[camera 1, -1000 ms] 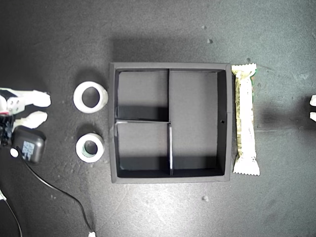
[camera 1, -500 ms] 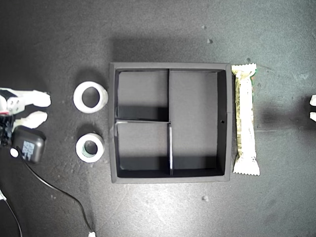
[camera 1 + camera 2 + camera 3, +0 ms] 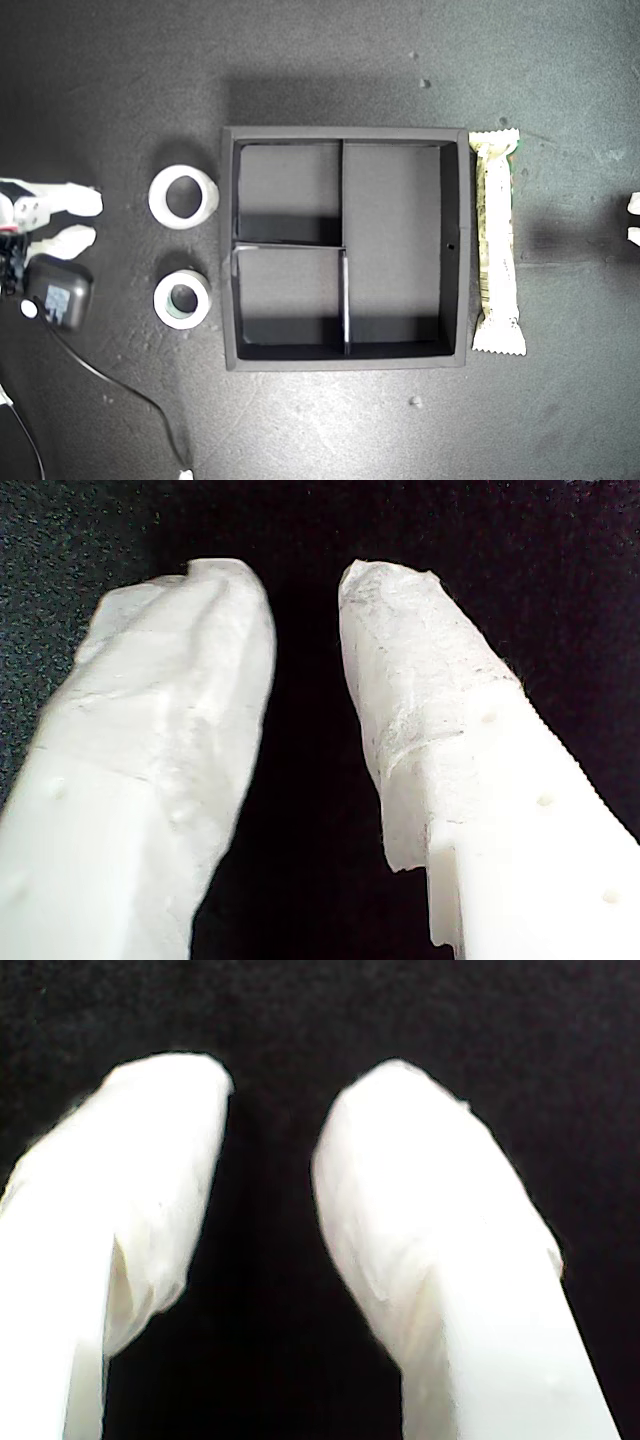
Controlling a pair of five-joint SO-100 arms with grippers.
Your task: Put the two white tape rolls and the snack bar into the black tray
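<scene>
The black tray [image 3: 345, 134] sits mid-table in the exterior view, all compartments bare. Two white tape rolls lie apart to its left in that view: a wide-holed one [image 3: 210, 197] and a smaller one with a greenish core [image 3: 204, 300]. The snack bar [image 3: 497, 240] lies along the tray's right wall, outside it. One arm's gripper [image 3: 85, 221] rests at the exterior view's left edge, another's fingertips [image 3: 634, 220] at its right edge. The wrist views do not show which is which. My first gripper [image 3: 300, 580] and second gripper [image 3: 270, 1090] are open over bare black surface.
A small black box [image 3: 60, 290] with a cable [image 3: 130, 390] lies beside the arm at the exterior view's left edge. A few pale specks [image 3: 415, 402] dot the black tabletop around the tray.
</scene>
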